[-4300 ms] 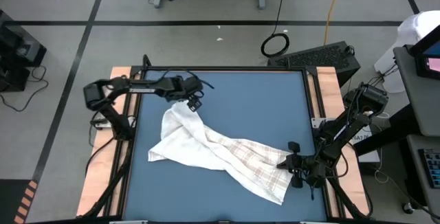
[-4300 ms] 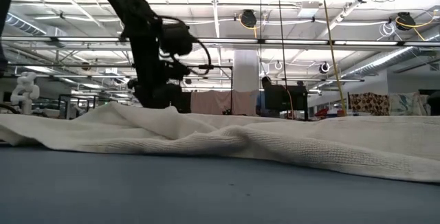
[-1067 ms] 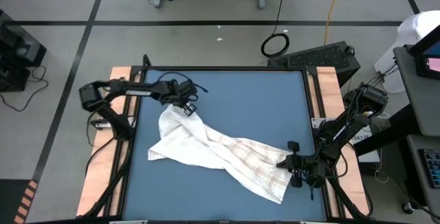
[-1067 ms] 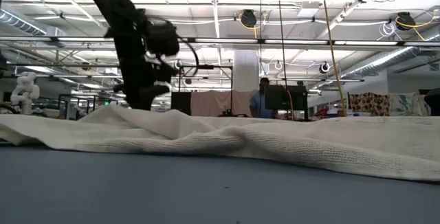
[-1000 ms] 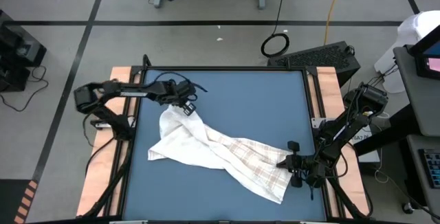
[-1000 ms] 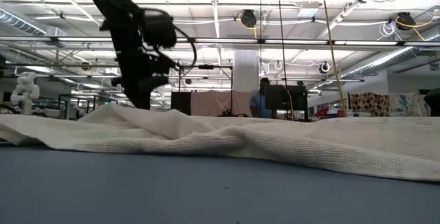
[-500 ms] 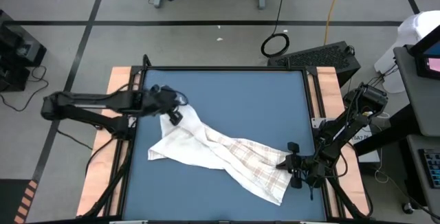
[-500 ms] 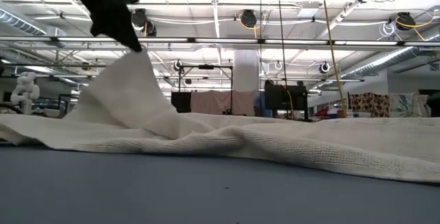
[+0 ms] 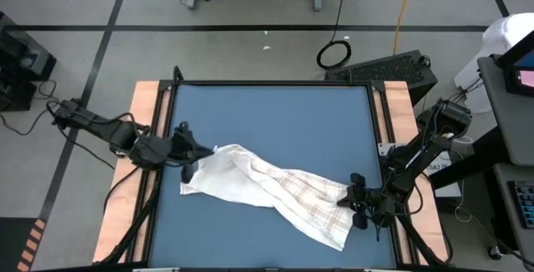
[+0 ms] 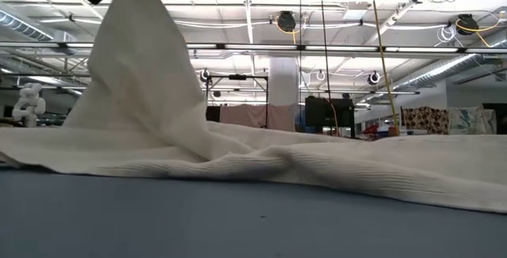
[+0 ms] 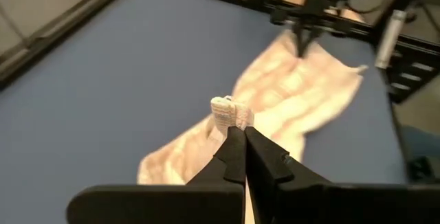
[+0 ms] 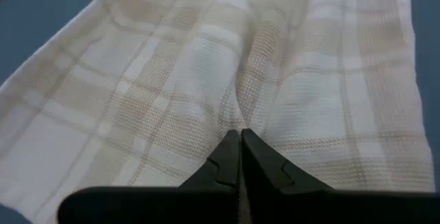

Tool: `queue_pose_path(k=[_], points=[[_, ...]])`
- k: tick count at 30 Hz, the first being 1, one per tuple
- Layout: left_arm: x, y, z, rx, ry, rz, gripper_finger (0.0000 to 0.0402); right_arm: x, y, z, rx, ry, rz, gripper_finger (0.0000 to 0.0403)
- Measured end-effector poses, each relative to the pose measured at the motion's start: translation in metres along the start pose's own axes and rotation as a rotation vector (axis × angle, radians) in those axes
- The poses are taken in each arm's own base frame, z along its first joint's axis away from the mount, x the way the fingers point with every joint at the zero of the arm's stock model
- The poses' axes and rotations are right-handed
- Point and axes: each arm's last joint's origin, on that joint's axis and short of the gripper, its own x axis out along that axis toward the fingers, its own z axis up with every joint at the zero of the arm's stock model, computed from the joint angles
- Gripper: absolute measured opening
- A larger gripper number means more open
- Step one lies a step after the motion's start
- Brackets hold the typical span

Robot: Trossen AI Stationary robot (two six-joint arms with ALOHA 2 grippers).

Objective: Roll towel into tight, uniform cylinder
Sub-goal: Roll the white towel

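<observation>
The white towel [image 9: 267, 184] with faint checked lines lies crumpled in a slant across the blue mat [image 9: 275, 113], from the left middle to the near right. Its left end rises in a tall peak [image 10: 135, 76] while the rest lies on the mat. My left gripper [image 9: 198, 149] is at the mat's left edge, above the mat, shut on that raised end. My right gripper [image 9: 352, 197] is low at the towel's right end, shut on the cloth. In the left wrist view the towel [image 11: 302, 93] runs away toward the right arm. My left gripper pinches a small bunched tuft of the towel's left end [image 11: 230, 112] between its two fingers; the tuft pokes out past the fingertips. The fingers come from the table's left, slanting down. The cloth hangs below them in a spread peak, its lower part on the mat. My right gripper pinches a raised fold [image 12: 242, 124] of the towel near its right end, only at the fingertips' meeting line. The fingers slant down from the table's right side. The cloth around the fold lies on the mat with creases running toward the pinch.
Black frame rails [image 9: 163, 122] and bare wooden table strips [image 9: 143, 105] border the mat on both sides. The mat's far half is bare blue. Beyond the far right corner stands a black box [image 9: 392, 70].
My left gripper has gone up and toward the table's left and near edges, holding the towel's left end. That end has been lifted off the mat into a tall peak and drawn leftward. The towel's right part and my right gripper have stayed in place.
</observation>
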Motion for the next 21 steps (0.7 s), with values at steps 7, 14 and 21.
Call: queue_pose_path(k=[7, 14, 21], points=[[-0.006, -0.008, -0.01, 0.026, 0.036, -0.014, 0.0001, -0.012, -0.013, 0.003, -0.014, 0.027, -0.068, 0.0006], [-0.01, -0.012, -0.016, 0.075, 0.064, -0.035, 0.0001, -0.022, -0.034, 0.004, -0.009, 0.028, -0.219, 0.0006], [-0.019, -0.026, -0.024, 0.118, 0.134, -0.202, 0.0001, -0.026, -0.045, 0.003, 0.005, 0.002, -0.328, 0.0006]])
